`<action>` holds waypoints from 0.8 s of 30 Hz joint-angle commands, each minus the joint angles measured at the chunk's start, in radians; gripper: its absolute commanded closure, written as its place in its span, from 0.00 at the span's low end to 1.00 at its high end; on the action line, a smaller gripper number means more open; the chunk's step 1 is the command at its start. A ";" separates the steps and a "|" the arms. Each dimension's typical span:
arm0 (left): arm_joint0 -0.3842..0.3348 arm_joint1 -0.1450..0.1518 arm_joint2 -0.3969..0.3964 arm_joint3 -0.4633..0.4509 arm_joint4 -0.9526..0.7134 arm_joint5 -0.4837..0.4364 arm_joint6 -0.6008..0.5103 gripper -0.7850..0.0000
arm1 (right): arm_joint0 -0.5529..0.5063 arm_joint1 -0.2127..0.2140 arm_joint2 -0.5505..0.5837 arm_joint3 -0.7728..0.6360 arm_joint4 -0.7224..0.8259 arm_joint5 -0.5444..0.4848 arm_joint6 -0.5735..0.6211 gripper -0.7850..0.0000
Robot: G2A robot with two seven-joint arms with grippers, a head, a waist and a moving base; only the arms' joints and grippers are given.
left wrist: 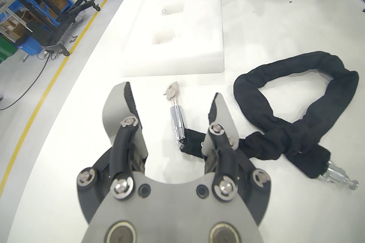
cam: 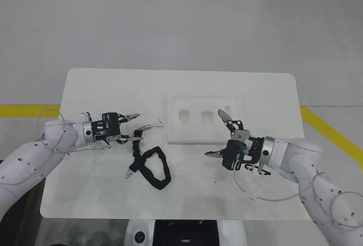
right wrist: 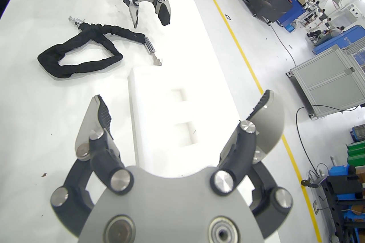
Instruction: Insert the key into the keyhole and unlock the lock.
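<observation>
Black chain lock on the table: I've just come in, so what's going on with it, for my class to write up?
Nothing is held. The black fabric-sleeved chain lock lies looped on the white table beside a white foam tray, a small silver key apparently in its chrome cylinder end. The left hand hangs open by that cylinder; the right hand, open, is by the tray's other end. The chain's pin end lies free.

light: bright, overhead | glare: foam tray washed out | shadows: soft, faint | edges: bowed
</observation>
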 commanded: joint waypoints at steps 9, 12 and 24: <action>0.084 0.040 -0.059 -0.091 0.107 0.049 0.136 0.00 | 0.000 0.000 -0.001 0.000 0.000 0.000 0.000 0.00; 0.098 0.051 -0.077 -0.105 0.142 0.036 0.170 0.00 | 0.000 0.000 -0.001 0.000 0.000 0.000 0.000 0.00; 0.071 0.062 -0.120 -0.107 0.343 0.032 0.411 0.00 | 0.006 -0.006 0.043 0.114 0.251 0.009 0.089 0.00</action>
